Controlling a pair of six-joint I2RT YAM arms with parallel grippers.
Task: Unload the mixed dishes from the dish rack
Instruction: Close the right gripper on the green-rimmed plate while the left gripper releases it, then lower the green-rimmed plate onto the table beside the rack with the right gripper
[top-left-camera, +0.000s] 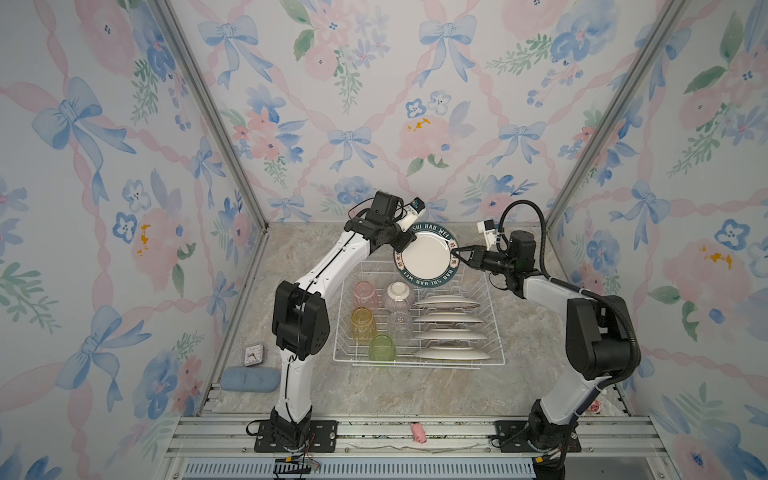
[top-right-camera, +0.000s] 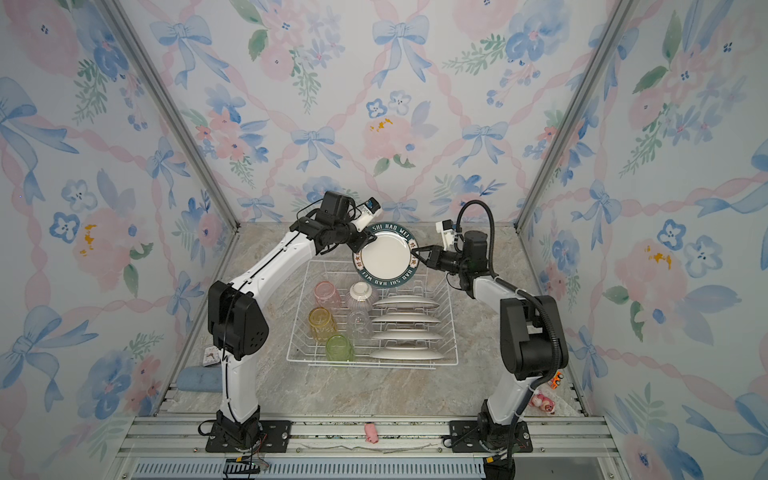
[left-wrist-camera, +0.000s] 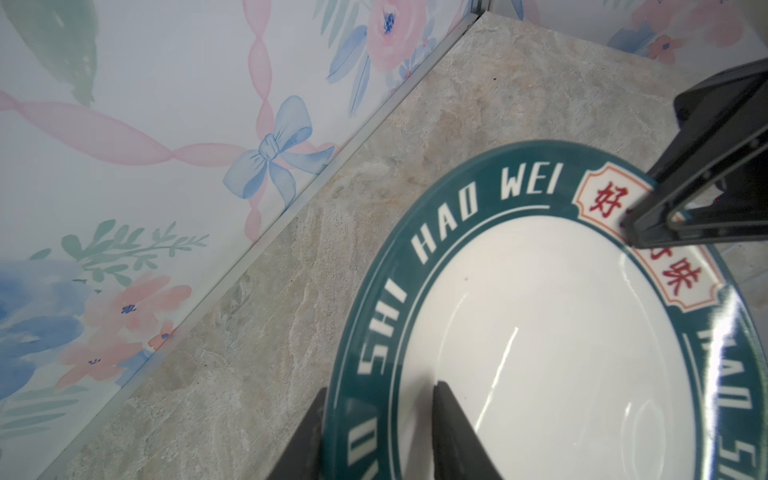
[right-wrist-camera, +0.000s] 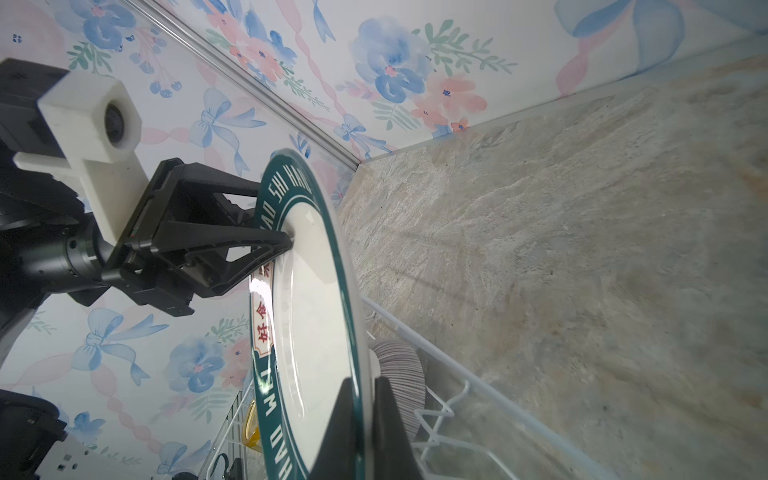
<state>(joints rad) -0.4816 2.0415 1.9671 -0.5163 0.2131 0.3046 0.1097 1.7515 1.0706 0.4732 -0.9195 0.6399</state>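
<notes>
- The held plate (top-left-camera: 424, 254) (top-right-camera: 386, 255), white with a dark green lettered rim, hangs in the air above the far edge of the dish rack (top-left-camera: 428, 365) (top-right-camera: 374, 365). It is clear of the wires and tilted, with its face showing in both top views.
- The right gripper (top-left-camera: 455, 252) (top-right-camera: 415, 252) is clamped on the plate's right-hand rim. Its wrist view shows the plate (right-wrist-camera: 316, 311) edge-on, pinched between the two fingers (right-wrist-camera: 365, 386).
- The left gripper (top-left-camera: 409, 240) (top-right-camera: 371, 237) sits at the opposite rim with its jaws parted. In its wrist view (left-wrist-camera: 380, 388) one finger is over the plate's face (left-wrist-camera: 561, 332) and the other behind its back, with room to spare between them. I cannot tell whether either finger touches the plate.
- The rack sits at the middle of the bench (top-left-camera: 395, 390).
- Four more plates (top-left-camera: 449, 319) stand on edge between the prongs along the rack's right side, one behind another.
- Along the rack's left side are the pink tumbler (top-left-camera: 365, 294) farthest back, the yellow tumbler (top-left-camera: 363, 323) in the middle and the green tumbler (top-left-camera: 382, 347) at the near edge.
- The clear tumbler (top-left-camera: 400, 324) stands just beside the yellow one, toward the rack's middle.
- The ribbed bowl (top-left-camera: 397, 296) (right-wrist-camera: 399, 374) lies foot-up beside the pink tumbler, below the held plate.
- By the bench's left edge, toward the near-left corner, a small white clock (top-left-camera: 254, 354) and a blue oblong case (top-left-camera: 249, 379) lie close together, well apart from the rack.
</notes>
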